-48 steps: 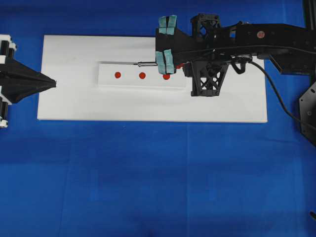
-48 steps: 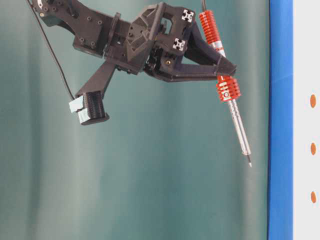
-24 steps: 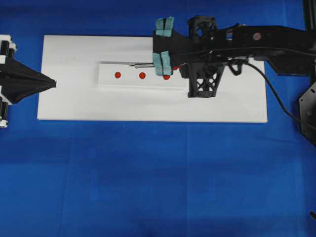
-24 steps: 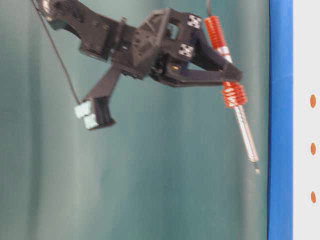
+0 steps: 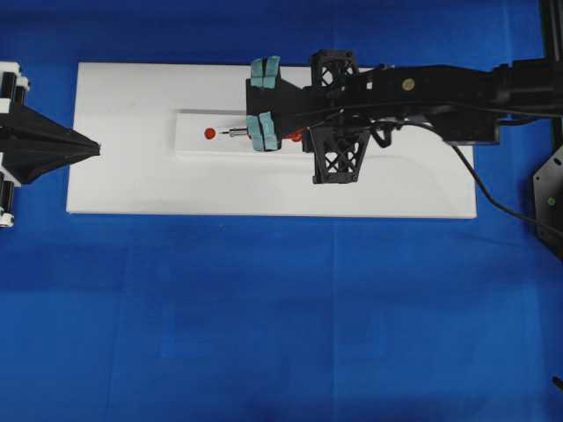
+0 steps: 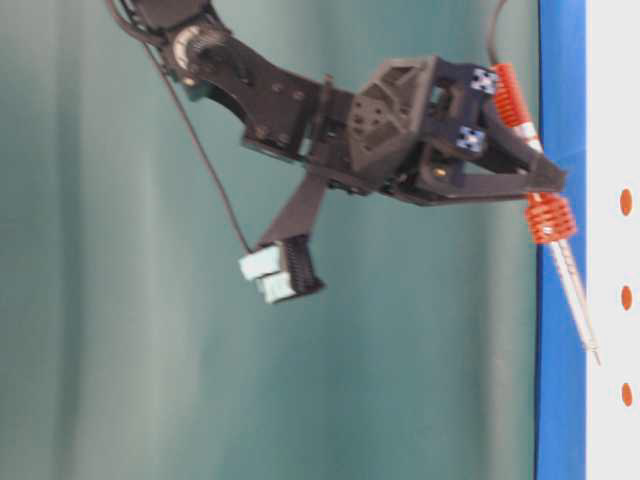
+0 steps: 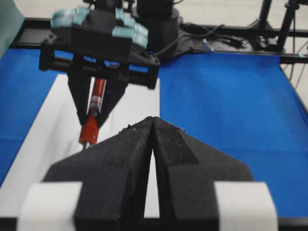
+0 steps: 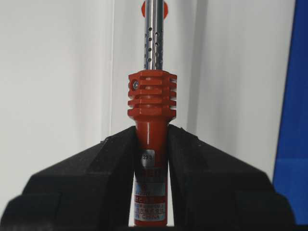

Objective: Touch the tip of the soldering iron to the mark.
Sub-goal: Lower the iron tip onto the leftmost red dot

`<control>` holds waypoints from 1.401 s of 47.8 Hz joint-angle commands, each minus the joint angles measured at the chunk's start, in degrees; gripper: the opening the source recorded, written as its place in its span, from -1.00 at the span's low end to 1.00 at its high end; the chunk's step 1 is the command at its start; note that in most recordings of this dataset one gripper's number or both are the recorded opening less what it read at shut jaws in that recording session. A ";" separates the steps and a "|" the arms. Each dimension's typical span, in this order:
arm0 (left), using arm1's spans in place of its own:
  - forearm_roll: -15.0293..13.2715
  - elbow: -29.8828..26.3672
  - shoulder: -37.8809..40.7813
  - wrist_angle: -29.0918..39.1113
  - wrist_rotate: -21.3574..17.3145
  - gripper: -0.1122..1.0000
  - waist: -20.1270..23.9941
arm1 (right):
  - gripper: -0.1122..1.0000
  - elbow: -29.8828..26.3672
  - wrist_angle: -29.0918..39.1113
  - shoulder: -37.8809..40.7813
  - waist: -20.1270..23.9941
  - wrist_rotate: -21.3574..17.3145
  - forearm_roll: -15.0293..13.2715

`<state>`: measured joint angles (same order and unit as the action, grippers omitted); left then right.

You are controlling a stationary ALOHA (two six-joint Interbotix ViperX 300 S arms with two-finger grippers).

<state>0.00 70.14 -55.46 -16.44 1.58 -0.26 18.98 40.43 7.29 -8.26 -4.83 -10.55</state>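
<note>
right end effector (image 8: 151, 144): clenched on the soldering iron (image 8: 152, 103) handle | iron: tilted over white block (image 5: 193, 145), tip just above it between left dot (image 5: 209, 134) and hidden middle mark | left end effector (image 7: 152, 126): closed, empty, well apart

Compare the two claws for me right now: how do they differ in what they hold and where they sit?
The right claw is shut on the soldering iron; the left claw is shut on nothing. The right claw hangs over the white block, iron pointing along its dot row; the left claw sits at the white board's left edge, away from the block. Both are black with closed jaws.
</note>
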 commanded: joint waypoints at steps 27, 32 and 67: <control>0.09 -0.62 0.44 -0.62 0.09 -0.79 -0.18 | -0.68 -1.23 -4.39 2.20 -0.70 0.09 -0.18; 0.18 -0.62 0.53 -0.62 0.09 -0.79 -0.18 | -0.68 -1.23 -4.31 2.29 -0.70 0.09 -0.18; 0.09 -0.62 0.44 -0.62 0.09 -0.79 -0.18 | -0.68 -1.32 -4.31 2.29 -1.05 0.09 -0.18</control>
<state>0.00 70.14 -55.37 -16.52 1.67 -0.35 18.98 36.39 10.55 -9.14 -4.83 -10.63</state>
